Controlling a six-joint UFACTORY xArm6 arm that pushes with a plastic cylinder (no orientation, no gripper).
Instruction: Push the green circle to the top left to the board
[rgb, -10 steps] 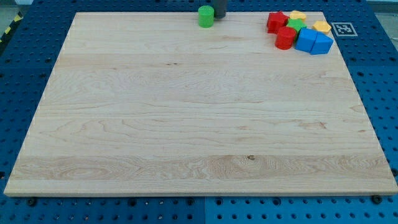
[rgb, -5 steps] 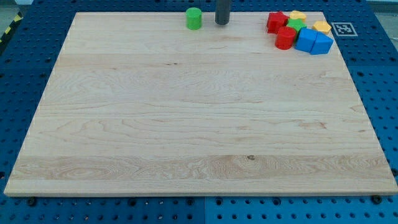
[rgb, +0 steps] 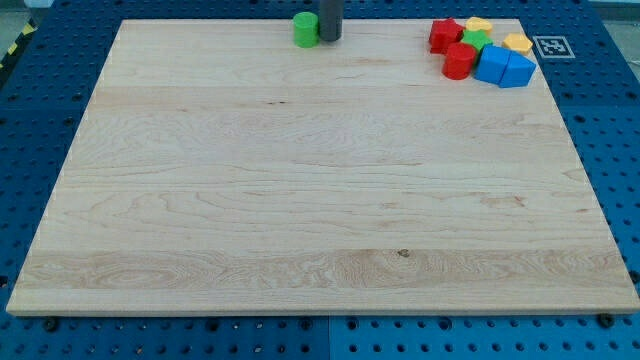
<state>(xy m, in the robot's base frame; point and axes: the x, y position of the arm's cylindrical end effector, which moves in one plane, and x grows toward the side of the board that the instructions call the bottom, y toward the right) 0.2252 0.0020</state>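
The green circle (rgb: 305, 29) is a small green cylinder standing near the top edge of the wooden board (rgb: 300, 200), a little left of the middle. My tip (rgb: 329, 39) is on the board right against the green circle's right side. The rod rises out of the view's top.
A cluster of blocks sits at the board's top right: two red blocks (rgb: 445, 34) (rgb: 459, 61), a green block (rgb: 477, 40), two yellow blocks (rgb: 479, 24) (rgb: 518, 43) and two blue blocks (rgb: 492, 63) (rgb: 518, 70). A marker tag (rgb: 552, 46) lies beyond the board's right corner.
The green circle has slid left along the top edge. My tip fell behind to its right, then moved left and closed up against it again.
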